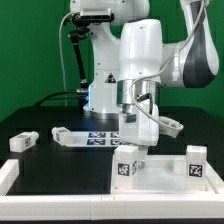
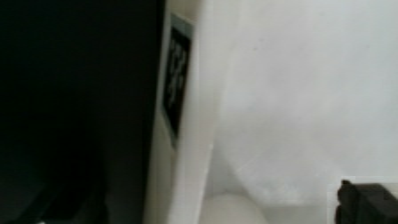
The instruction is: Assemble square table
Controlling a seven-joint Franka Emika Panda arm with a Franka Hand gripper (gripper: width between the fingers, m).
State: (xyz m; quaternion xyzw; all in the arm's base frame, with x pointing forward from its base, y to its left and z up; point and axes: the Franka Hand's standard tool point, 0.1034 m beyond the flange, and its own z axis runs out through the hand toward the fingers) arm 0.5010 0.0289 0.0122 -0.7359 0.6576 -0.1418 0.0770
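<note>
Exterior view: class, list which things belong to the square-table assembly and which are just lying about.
Job: square table top; leg at exterior view's left; middle leg; leg at exterior view's right.
Lying about: marker board; border rail.

We log: tabletop black; square top white, plain; leg on it white, black-and-white square tag; second leg alike; marker board white, row of same tags; backdrop green; arm white, grey joints.
</note>
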